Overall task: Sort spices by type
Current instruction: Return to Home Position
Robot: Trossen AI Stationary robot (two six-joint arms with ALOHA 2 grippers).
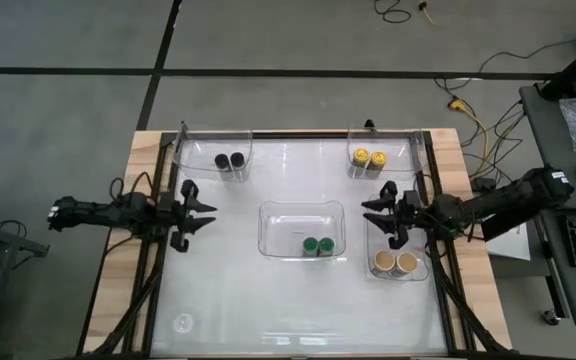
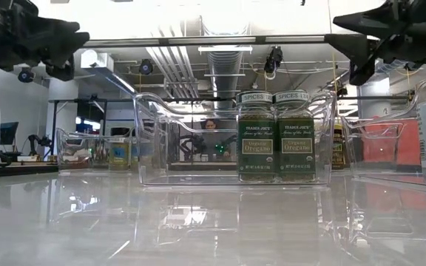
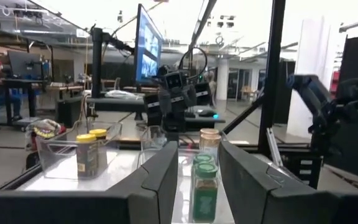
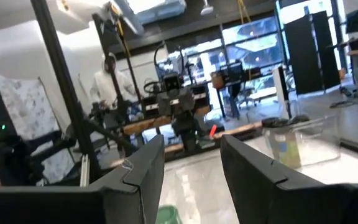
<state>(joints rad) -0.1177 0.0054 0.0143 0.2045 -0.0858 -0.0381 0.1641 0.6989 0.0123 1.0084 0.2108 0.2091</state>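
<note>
Eight spice jars stand upright in pairs inside clear trays. The black pair (image 1: 230, 161) is at the far left, the yellow pair (image 1: 369, 158) at the far right. The green pair (image 1: 317, 246) (image 2: 276, 137) (image 3: 204, 185) is in the middle tray, the tan pair (image 1: 395, 263) in the right tray. My left gripper (image 1: 212, 214) (image 3: 197, 177) hovers only partly open over the table's left side, pointing at the middle tray. My right gripper (image 1: 367, 215) (image 4: 191, 171) hovers open just right of the middle tray, above the far end of the tan jars' tray, and points left.
The four clear trays are the far-left tray (image 1: 190, 158), the far-right tray (image 1: 408, 150), the middle tray (image 1: 273, 232) and the right tray (image 1: 373, 240). The glossy white tabletop (image 1: 218, 300) is bare along the near side. People show in the room behind.
</note>
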